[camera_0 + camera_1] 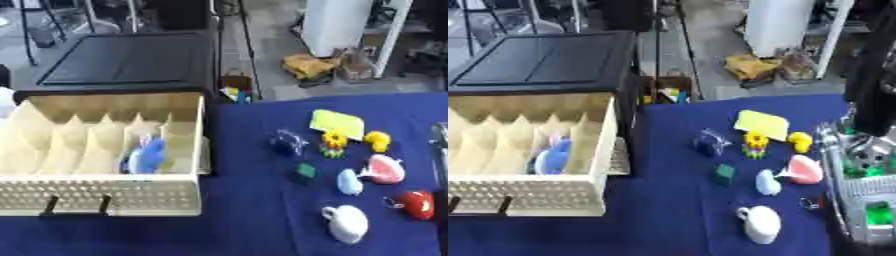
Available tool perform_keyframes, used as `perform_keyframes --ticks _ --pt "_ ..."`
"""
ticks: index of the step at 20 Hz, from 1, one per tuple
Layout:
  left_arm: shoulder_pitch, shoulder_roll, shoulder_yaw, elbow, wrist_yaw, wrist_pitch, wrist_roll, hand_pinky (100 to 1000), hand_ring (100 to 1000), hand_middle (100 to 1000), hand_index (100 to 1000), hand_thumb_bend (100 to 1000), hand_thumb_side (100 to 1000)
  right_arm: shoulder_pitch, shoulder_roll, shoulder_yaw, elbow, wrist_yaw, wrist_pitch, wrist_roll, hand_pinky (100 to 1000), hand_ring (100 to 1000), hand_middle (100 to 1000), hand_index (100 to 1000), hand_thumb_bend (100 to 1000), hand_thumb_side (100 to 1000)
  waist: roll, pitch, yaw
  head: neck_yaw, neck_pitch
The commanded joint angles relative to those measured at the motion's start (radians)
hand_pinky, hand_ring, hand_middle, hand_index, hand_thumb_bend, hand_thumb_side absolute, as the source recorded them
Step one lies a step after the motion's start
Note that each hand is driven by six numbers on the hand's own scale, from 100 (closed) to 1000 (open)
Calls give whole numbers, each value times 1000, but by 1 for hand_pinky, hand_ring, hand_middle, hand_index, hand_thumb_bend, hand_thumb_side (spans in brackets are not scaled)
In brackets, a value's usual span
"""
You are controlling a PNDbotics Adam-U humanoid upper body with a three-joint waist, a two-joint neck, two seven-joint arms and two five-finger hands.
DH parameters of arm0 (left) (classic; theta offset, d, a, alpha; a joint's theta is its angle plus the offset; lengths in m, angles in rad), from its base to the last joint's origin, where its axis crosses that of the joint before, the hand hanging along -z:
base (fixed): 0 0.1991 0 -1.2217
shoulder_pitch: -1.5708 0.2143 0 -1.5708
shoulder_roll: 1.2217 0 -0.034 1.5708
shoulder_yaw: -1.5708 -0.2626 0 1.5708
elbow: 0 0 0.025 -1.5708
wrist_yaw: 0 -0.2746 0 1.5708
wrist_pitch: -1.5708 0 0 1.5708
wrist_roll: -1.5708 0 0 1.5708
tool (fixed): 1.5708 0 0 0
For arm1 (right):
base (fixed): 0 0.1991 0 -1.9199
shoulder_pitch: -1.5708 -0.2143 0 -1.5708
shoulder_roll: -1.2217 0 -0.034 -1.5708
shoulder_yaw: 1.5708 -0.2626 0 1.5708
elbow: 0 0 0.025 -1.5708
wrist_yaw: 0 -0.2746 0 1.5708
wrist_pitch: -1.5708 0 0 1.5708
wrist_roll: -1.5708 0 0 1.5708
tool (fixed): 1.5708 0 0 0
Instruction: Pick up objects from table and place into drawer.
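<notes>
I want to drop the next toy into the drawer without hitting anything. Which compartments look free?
The compartments left of the blue toy in the drawer look bare. On the blue cloth, the strip between the drawer and the white cup is open; the toys crowd the right.

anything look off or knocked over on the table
Nothing is spilled or visibly damaged. The one oddity: the white mug lies tipped on its side near the front of the blue cloth. The other small objects sit scattered but apart, and a blue toy already rests in the open drawer.
</notes>
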Motion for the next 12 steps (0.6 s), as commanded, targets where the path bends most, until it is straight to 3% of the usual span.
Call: perform_keyframes --ticks 1,5,12 --pt "-4 21 5 -13 -4 -3 -1 522 599 632 817 218 1000 -18 -32 -5 -15 13 20 9 708 789 749 823 100 844 0 -12 0 -6 29" --pt "-4 21 3 -13 -6 -5 -7 522 599 633 818 220 1000 -28 -86 -3 -15 36 71 39 713 797 755 833 108 861 0 -4 1 -16 66" --pt "-2 19 0 -13 -13 -11 -16 522 600 634 818 224 1000 -52 -179 2 -15 72 210 152 722 810 769 852 277 932 4 10 4 -27 116"
